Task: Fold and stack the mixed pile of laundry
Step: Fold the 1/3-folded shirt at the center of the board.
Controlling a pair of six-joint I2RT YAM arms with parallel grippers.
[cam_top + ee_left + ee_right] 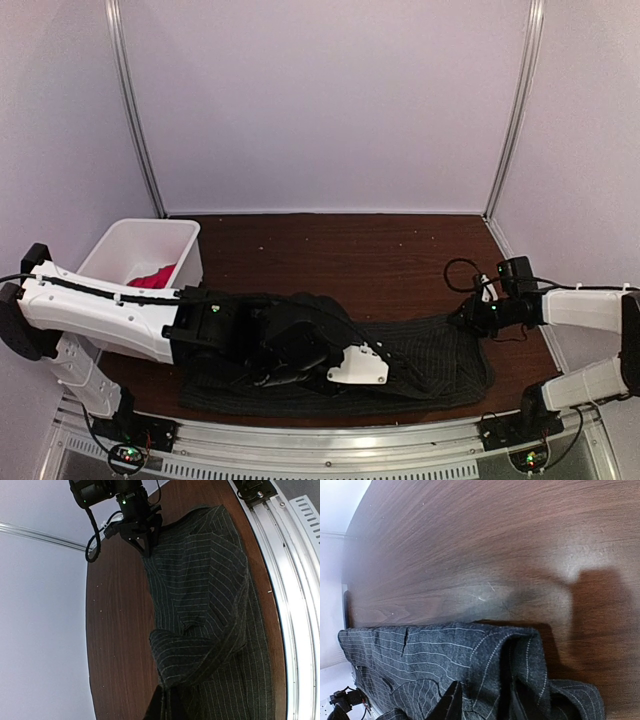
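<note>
- Laundry: two garments, kept apart, with neither folded nor stacked as far as I can see. I judge the task to be at an early stage.
- Table (350, 245): dark wood. Its far half is bare, so there is room to lay out a stack.
- Shirt (435, 360): charcoal pinstripe, lying lengthwise along the near edge of the table. It is mostly flat, but a rumpled ridge rises in the middle. One long edge looks doubled over, perhaps the start of a fold. The sleeves and collar are hidden.
- Left arm (100, 305): it reaches high above the shirt's left half and hides it from above. It will be in the way of any smoothing there.
- Bin (115, 250): white, at the table's far-left corner, well apart from the shirt.
- T-shirt (155, 276): red and crumpled inside the bin. It has yet to be taken out, folded and stacked.
- Left gripper (162, 710): jaws together, apparently pinching the raised ridge of the shirt, since the cloth gathers towards them.
- Right gripper (146, 545): at the shirt's right-hand end. Its jaws are apart and straddle the rolled edge, and I cannot see a firm pinch.
</note>
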